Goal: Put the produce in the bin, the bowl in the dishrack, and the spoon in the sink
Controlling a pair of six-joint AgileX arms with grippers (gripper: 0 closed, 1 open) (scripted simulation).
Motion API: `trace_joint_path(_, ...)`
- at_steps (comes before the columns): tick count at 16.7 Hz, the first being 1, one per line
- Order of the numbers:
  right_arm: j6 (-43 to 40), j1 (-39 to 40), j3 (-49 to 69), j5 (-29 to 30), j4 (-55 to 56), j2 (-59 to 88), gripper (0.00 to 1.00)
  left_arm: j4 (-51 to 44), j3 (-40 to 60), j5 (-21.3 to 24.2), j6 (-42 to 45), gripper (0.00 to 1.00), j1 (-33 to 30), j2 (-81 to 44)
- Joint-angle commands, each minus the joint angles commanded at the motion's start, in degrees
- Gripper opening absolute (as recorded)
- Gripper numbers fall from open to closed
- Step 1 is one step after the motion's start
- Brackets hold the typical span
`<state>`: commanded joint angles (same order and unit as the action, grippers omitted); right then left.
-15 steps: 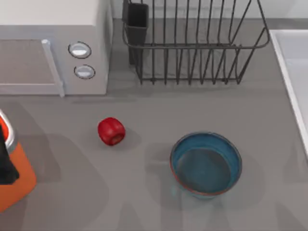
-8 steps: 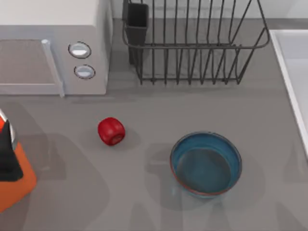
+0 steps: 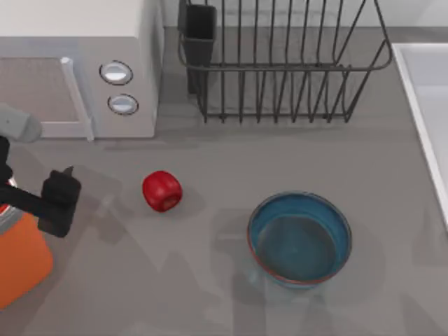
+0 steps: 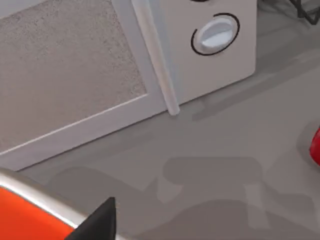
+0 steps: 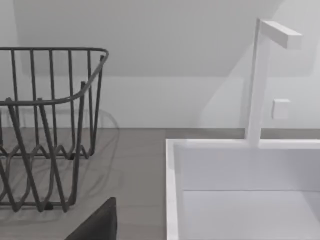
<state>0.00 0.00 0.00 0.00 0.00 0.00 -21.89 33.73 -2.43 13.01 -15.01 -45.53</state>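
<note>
Left tool [image 3: 61, 199] arrived over bin [image 3: 28, 262] edge

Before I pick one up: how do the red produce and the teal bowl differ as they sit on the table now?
The produce is small, solid, glossy red; the bowl is far larger, hollow, teal with a reddish-brown rim. The produce lies with its dimpled end sideways; the bowl stands upright, mouth up. The produce sits nearer the left tool and the bin; the bowl sits farther right. Both rest on the table, untouched.

White microwave [image 3: 77, 66], sink faucet [image 5: 260, 80]
</note>
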Motion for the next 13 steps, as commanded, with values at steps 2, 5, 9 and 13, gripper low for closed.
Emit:
trace_joint_path(2,0.0,0.0,0.0,0.0,0.0,0.0,1.0,-5.6,8.3,-0.4,2.6,1.0,-3.1,-10.8)
trace_joint_path(5,0.0,0.0,0.0,0.0,0.0,0.0,1.0,-14.3,20.9,-1.0,6.3,1.0,-7.3,-26.8)
trace_joint_path(9,0.0,0.0,0.0,0.0,0.0,0.0,1.0,-25.7,37.0,-1.5,10.0,1.0,-11.7,-46.3)
trace_joint_path(13,0.0,0.0,0.0,0.0,0.0,0.0,1.0,-35.5,50.4,-1.6,12.1,1.0,-14.3,-61.9)
